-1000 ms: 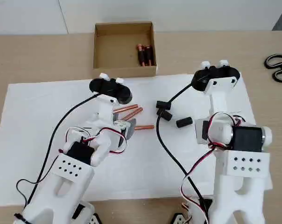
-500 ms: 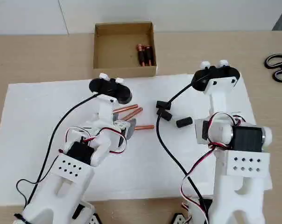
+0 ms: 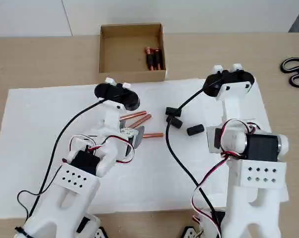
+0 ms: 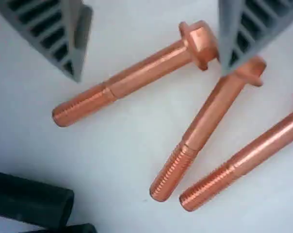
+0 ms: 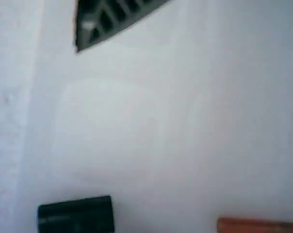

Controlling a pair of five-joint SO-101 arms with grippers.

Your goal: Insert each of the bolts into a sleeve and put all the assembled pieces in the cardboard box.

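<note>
Cardboard box (image 3: 132, 75), far edge of the desk (image 3: 40, 59), holds assembled pieces (image 3: 153, 58). My left end effector (image 4: 151, 68) hangs wide open, empty, over three bolts (image 4: 204, 126); three sleeves (image 3: 175, 122) lie just right. My right end effector (image 5: 118, 22): grip state I cannot tell. Scissors (image 3: 289, 70), right edge.

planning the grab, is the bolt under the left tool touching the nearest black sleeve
Apart. The left wrist view shows bare white paper between the threaded end of that bolt and the sleeve.
</note>
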